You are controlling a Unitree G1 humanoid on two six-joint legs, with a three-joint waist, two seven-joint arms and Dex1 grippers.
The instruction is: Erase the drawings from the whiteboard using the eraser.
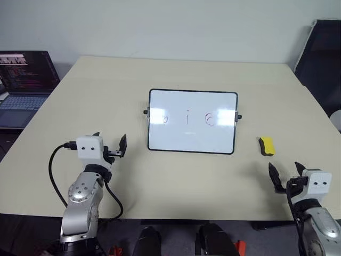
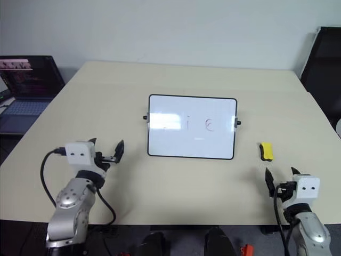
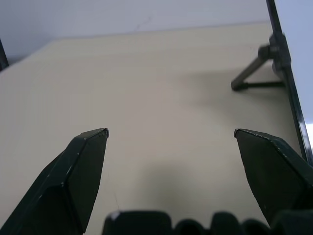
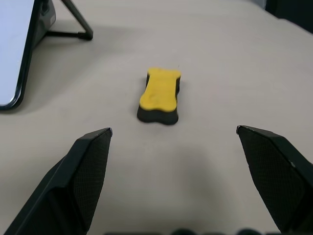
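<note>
The whiteboard (image 1: 192,121) stands propped on its stand in the middle of the table (image 1: 160,181). It carries the drawings (image 1: 187,118): a small loop, a short vertical stroke and a circle in a row. The eraser (image 1: 266,145), a yellow block with a black base, lies flat on the table to the right of the board. My right gripper (image 1: 286,172) hovers open near the table's front edge, short of the eraser (image 4: 159,95), with nothing between its fingers. My left gripper (image 1: 110,143) is open and empty, to the left of the board's lower corner.
An open laptop (image 1: 24,80) sits off the table's far left. A dark chair (image 1: 325,58) stands at the far right. The board's stand leg (image 3: 254,78) juts out behind it. Bare tabletop lies in front of the board between both arms.
</note>
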